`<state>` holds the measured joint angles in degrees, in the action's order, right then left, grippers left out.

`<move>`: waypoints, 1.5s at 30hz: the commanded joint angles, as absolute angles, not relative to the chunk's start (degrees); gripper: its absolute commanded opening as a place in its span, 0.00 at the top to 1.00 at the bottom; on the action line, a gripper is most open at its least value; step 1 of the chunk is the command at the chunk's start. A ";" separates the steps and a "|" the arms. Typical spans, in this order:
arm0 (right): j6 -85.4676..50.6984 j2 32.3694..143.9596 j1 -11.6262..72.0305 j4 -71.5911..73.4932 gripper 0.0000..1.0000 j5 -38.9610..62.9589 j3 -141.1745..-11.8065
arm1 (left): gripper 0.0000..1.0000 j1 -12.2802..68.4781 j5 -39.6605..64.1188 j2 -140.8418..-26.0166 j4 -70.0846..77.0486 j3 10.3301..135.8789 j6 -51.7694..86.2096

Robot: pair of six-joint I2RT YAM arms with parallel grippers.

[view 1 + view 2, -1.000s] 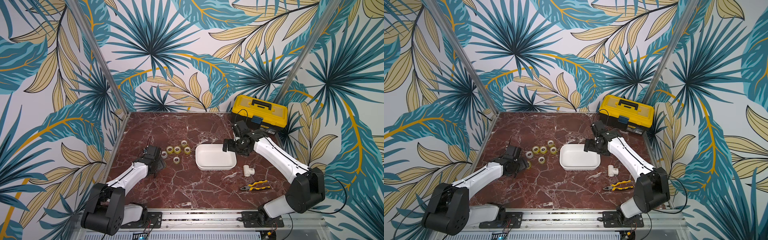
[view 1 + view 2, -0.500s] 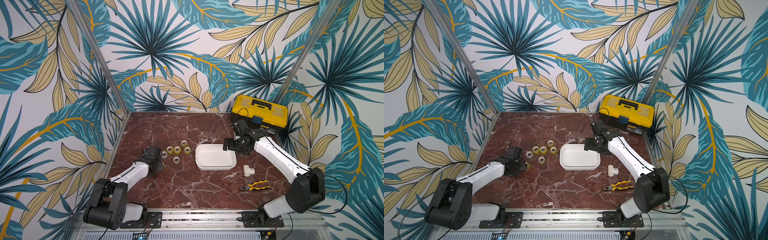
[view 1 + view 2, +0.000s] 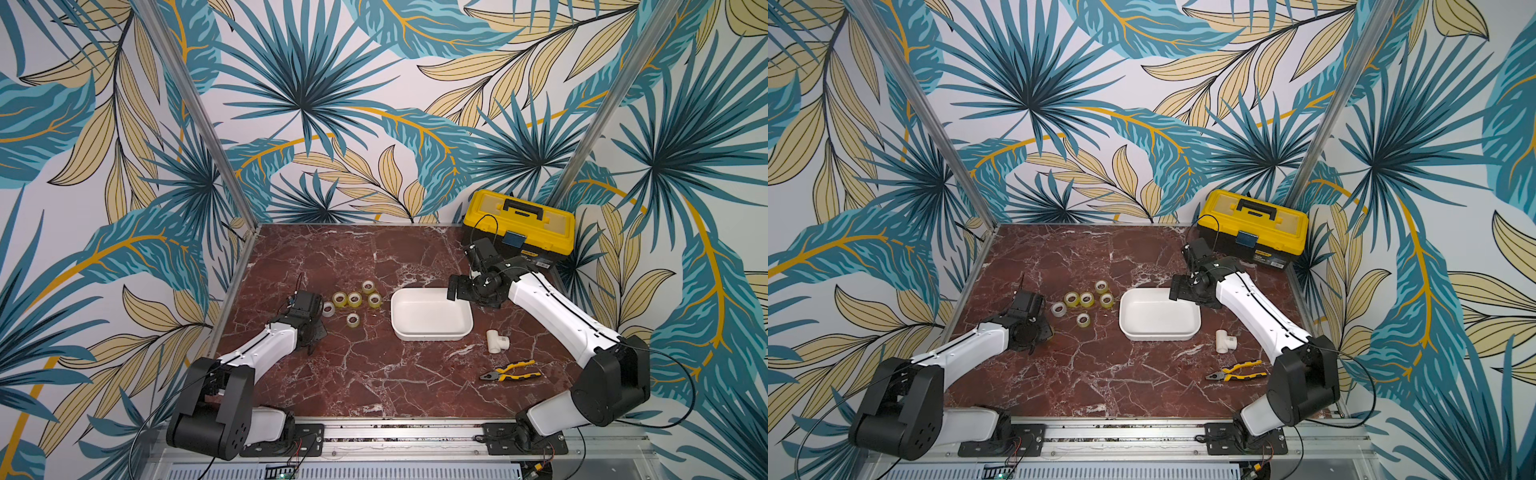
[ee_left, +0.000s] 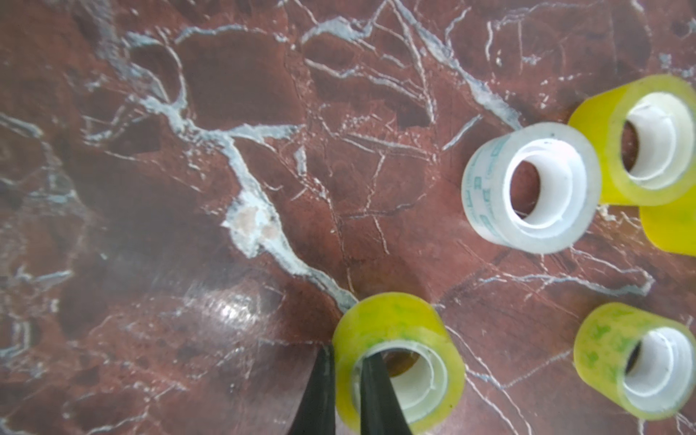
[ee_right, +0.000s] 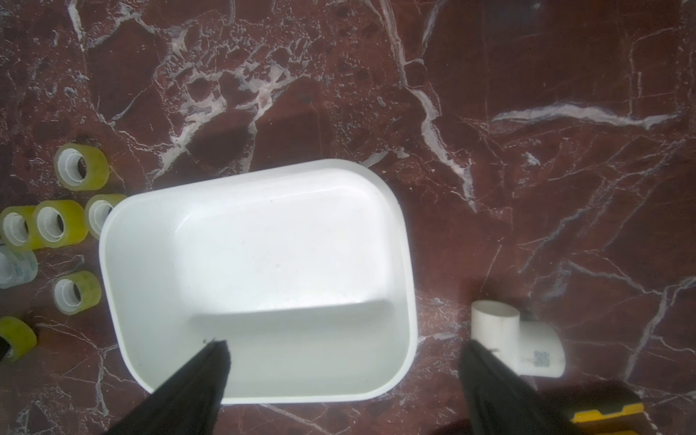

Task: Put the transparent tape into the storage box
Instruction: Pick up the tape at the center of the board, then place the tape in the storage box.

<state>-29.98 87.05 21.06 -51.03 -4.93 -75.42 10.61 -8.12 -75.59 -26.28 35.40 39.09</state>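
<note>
Left gripper point(image 4: 344, 391) pinched yellow tape roll point(image 4: 399, 331) wall, one finger inside core. Thin hold: roll could swing, slip during carry to storage box point(image 3: 432, 336). Right gripper point(image 5: 344, 346) spread, empty.

Glossy, veined red marble-look worktop point(image 3: 374, 374); smooth white plastic storage box point(image 3: 432, 337); shiny yellowish transparent tape point(image 4: 391, 324), pale plastic cores.

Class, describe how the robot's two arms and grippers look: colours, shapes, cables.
Both the left arm and right arm have white shell links between bulky black joints, with thin black cables along them. The left gripper and right gripper are black, with tapered, pointed fingers.
</note>
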 commanded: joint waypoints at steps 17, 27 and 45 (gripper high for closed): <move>-29.53 84.05 21.21 -53.25 0.00 -8.61 -80.02 | 1.00 29.50 -8.21 -76.27 -39.21 68.64 21.73; -30.90 79.59 21.18 -53.61 0.00 -8.98 -79.21 | 1.00 44.03 -2.57 -98.94 -37.62 87.02 17.29; -31.63 80.62 21.16 -48.46 0.00 -7.27 -72.19 | 1.00 47.82 0.57 -122.67 -27.56 101.28 19.49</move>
